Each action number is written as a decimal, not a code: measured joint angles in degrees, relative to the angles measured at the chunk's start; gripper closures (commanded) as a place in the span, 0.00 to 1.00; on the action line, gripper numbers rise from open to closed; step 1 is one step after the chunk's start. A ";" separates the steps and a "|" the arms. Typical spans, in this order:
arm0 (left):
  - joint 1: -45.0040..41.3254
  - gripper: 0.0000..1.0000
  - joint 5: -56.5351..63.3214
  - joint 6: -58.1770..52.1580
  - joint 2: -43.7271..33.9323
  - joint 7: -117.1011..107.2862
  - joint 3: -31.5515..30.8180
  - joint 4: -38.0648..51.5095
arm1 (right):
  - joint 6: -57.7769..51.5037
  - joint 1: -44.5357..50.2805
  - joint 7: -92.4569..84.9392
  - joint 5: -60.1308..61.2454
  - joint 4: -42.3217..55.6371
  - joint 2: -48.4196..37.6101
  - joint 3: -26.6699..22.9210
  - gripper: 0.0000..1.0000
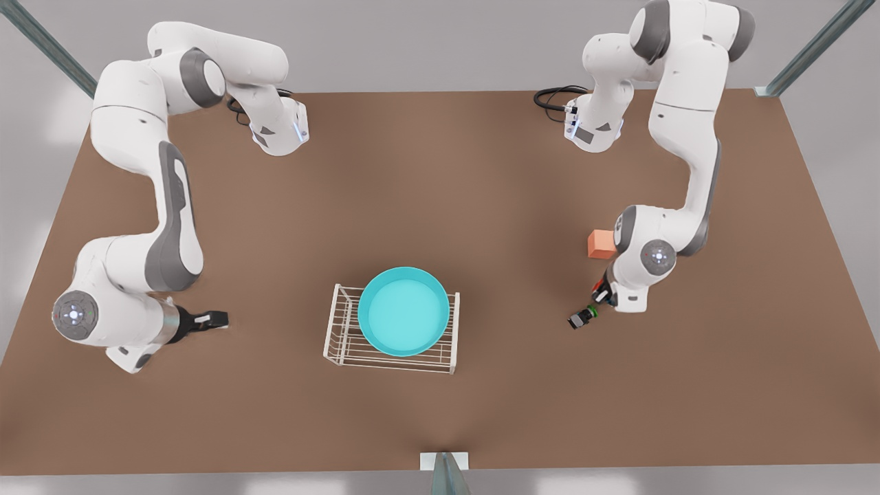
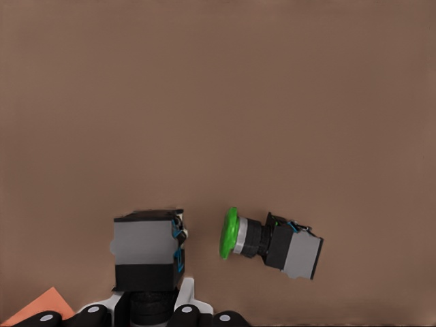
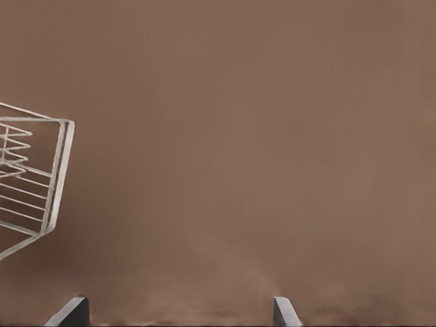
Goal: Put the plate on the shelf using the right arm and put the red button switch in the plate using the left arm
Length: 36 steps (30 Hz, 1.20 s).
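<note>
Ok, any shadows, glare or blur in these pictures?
Front view: soft shadows under the shelf and arms, pale sheen inside the plate, no hard glare. Left wrist view: green switch sharp, faint shadow. Right wrist view: table darkens near the shelf.

No text, label, brand, number or sign can be read anywhere.
</note>
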 measured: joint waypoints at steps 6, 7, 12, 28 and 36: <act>-6.96 0.79 0.06 -5.81 -4.78 -0.24 -0.63 10.18 | -9.50 2.53 0.50 1.89 -17.65 -26.48 -6.52 0.00; -8.14 0.79 -0.02 -6.41 -4.37 -0.28 -1.09 12.14 | -10.05 2.61 0.57 2.72 -18.60 -27.19 -6.83 0.00; -17.85 0.79 -0.06 -13.54 5.96 -2.85 -2.03 33.75 | -11.76 3.04 0.87 4.54 -19.58 -27.65 -7.60 0.00; -25.89 0.67 -1.16 -9.43 30.95 -15.03 -12.72 63.25 | -13.02 3.78 1.22 5.46 -20.06 -27.62 -9.17 0.00; -18.40 0.00 -0.44 -15.26 22.68 -16.84 -12.72 63.91 | -13.11 4.42 1.44 5.62 -20.08 -27.78 -9.46 0.00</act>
